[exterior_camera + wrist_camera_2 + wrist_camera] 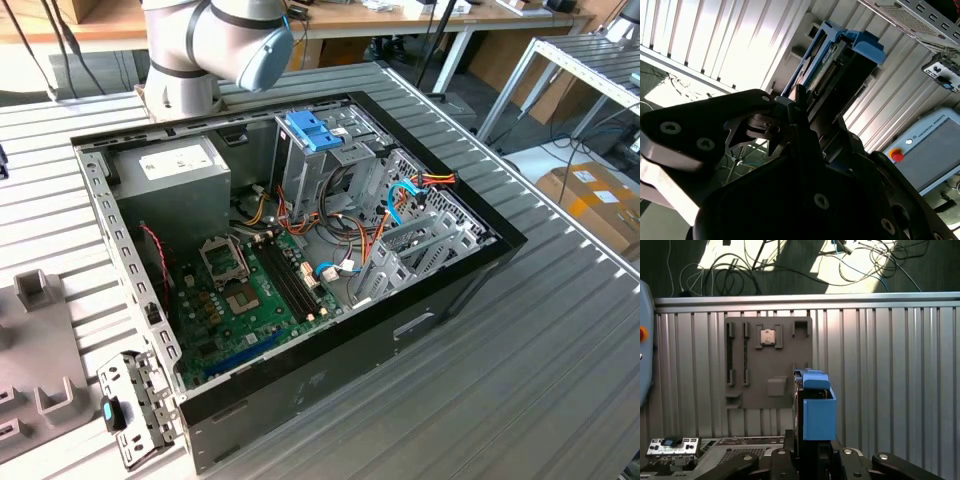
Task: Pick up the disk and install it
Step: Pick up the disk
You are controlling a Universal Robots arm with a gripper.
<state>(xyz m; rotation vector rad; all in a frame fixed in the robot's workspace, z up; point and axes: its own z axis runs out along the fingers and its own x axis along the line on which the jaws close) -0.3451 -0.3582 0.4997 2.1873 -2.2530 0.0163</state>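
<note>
Ribbed grey metal tabletop (560,340) (sun patches on floor (765,260))

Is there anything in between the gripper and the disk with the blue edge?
No, nothing. In both wrist views the gripper is shut straight on the disk, touching its sides with no gap.

Power-supply sticker (176,160): I am seeing print too small to read.
Pendant (932,145): I am seeing a short line of maker's lettering.
Held disk (818,412): I am reading nothing on it.
</note>
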